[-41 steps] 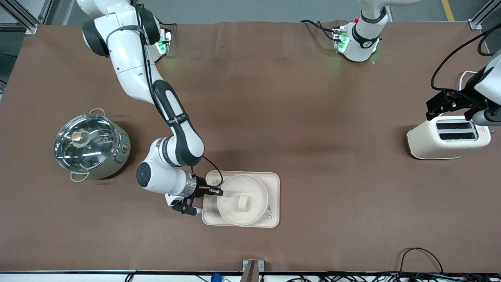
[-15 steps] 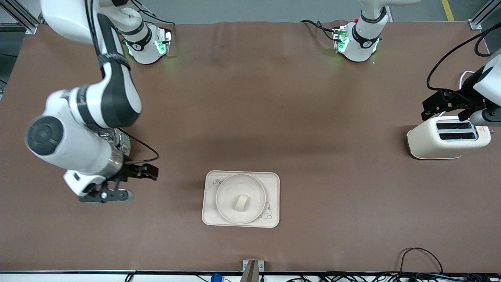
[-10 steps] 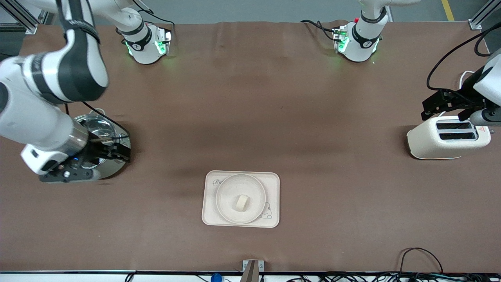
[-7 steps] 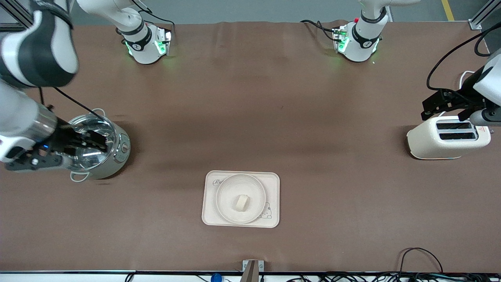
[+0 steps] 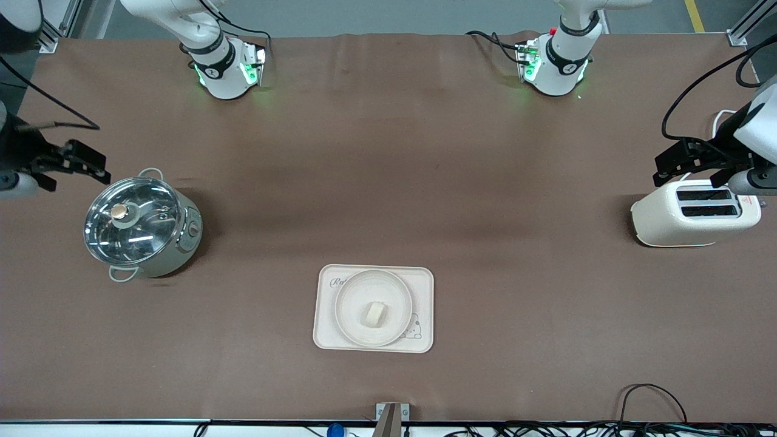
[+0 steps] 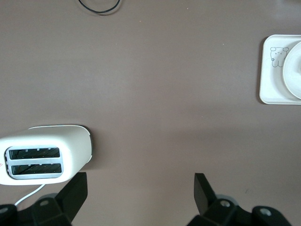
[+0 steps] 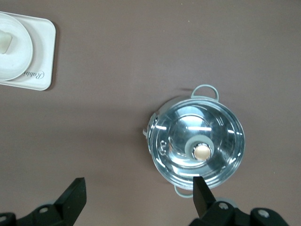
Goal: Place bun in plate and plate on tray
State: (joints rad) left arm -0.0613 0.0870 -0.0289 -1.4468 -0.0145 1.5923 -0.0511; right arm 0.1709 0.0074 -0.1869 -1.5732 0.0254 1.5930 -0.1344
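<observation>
you have the bun (image 5: pixel 376 314) lying in the middle of the plate (image 5: pixel 350 315), and the plate sits on the tray (image 5: pixel 425 285), covering most of it; the rabbit drawing shows at the tray corner nearer the front camera, toward the left arm's end. the tray rests on the counter (image 5: pixel 400 158) close to the front camera's edge, about midway between the two ends.

your right end effector (image 5: pixel 76 162) hangs up in the air over the counter at the right arm's end, just beside the pot (image 5: pixel 141 227), which stands well apart from the tray with its glass lid on. in the right wrist view the two fingers (image 7: pixel 75 195) stand wide apart, released, with nothing between them, and the pot shows below them.

your left end effector (image 5: pixel 692 162) hangs over the counter at the left arm's end, above the edge of the toaster (image 5: pixel 695 213), and waits there. in the left wrist view its fingers (image 6: pixel 203 190) are spread apart too, released and holding nothing, with the toaster to one side below.
</observation>
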